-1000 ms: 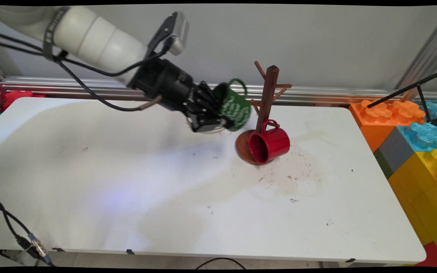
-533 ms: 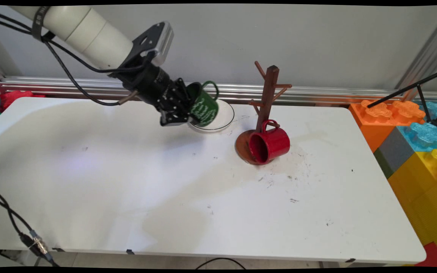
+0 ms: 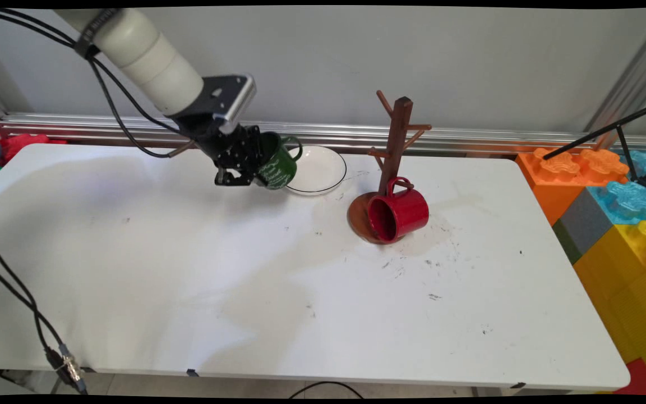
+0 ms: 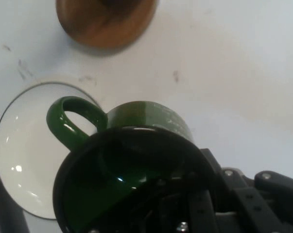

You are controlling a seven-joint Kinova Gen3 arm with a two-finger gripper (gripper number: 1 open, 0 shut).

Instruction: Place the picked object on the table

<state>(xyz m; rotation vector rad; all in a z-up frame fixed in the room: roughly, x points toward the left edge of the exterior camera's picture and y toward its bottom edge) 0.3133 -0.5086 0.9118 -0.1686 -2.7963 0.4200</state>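
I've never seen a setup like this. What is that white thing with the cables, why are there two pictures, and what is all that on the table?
The white thing is a robot arm; the black claw at its end does the grasping. The wide picture comes from a fixed camera looking down across the white table. The close one comes from a camera on the arm's hand, looking along the claw. The claw is shut on a green mug, held tilted above the table beside a white plate. To the right stands a brown wooden mug tree, with a red mug hanging by its handle from a low peg. Big colourful toy blocks sit at the table's right end.
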